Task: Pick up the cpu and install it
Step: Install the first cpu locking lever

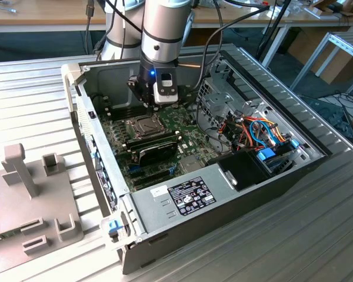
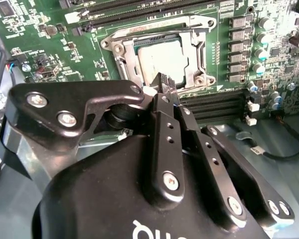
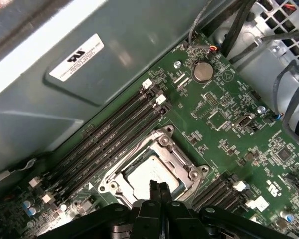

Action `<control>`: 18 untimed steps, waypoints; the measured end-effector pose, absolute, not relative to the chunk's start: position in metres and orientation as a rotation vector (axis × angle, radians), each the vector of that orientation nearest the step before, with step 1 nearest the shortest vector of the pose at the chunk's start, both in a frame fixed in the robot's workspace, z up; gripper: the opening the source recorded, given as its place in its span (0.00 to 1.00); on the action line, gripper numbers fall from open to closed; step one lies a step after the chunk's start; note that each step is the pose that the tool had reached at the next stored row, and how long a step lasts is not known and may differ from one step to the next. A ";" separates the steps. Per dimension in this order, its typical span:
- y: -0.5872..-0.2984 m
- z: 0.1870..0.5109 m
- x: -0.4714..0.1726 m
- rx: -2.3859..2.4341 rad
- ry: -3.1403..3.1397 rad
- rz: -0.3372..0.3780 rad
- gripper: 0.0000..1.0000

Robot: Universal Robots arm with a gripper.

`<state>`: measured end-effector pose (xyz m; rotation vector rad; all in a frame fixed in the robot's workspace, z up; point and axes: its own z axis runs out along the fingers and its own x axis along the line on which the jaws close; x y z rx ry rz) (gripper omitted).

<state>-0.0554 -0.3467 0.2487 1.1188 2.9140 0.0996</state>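
Exterior view: end effector (image 1: pixel 155 104) hovers over green motherboard (image 1: pixel 182 126); both wrist views: fingers pressed together, empty, above small flat silver-grey square cpu (image 2: pixel 162 59) (image 3: pixel 148 177) seated in its socket frame (image 3: pixel 162 142) — light, stiff, likely fragile, best gripped by edges.

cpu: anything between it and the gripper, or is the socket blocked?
Nothing visible. In both wrist views the cpu already lies inside the socket frame, whose opening is uncovered. The gripper has its fingertips pressed together just over the cpu's edge, with no cable or part between them. Actual contact can't be judged.
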 end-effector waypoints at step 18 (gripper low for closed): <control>-0.349 0.252 -0.055 1.121 2.919 0.095 0.11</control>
